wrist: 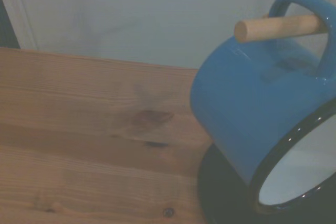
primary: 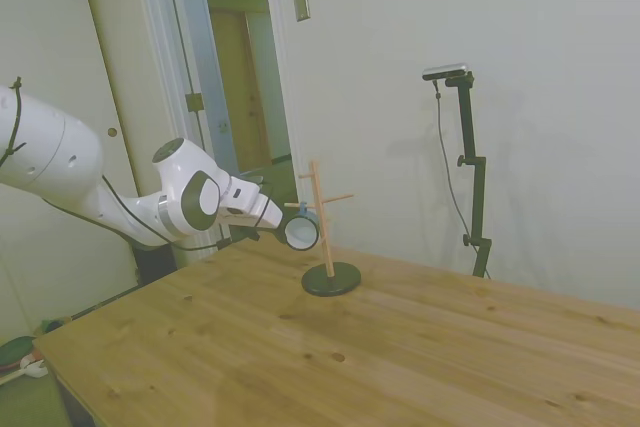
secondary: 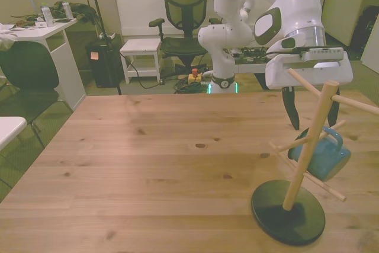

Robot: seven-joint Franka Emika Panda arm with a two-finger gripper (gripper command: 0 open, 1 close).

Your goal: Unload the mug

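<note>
Bench (secondary: 148, 164) with mug tree (secondary: 296, 176), mug (secondary: 323, 157) and tool (secondary: 312, 108) close behind it.
Mug hangs by its handle on a low peg, tilted; the tool stands open and holds nothing. If the pull goes not along the peg, the handle can catch and tip the tree.

A side camera stands off the wooden table (primary: 400, 347), looking across it toward a wall and doorway. A front camera faces the robot over the same table, an office behind. The wrist camera sits close to the mug (wrist: 252, 114) on its wooden rack (secondary: 296, 164), seen in all three views.
</note>
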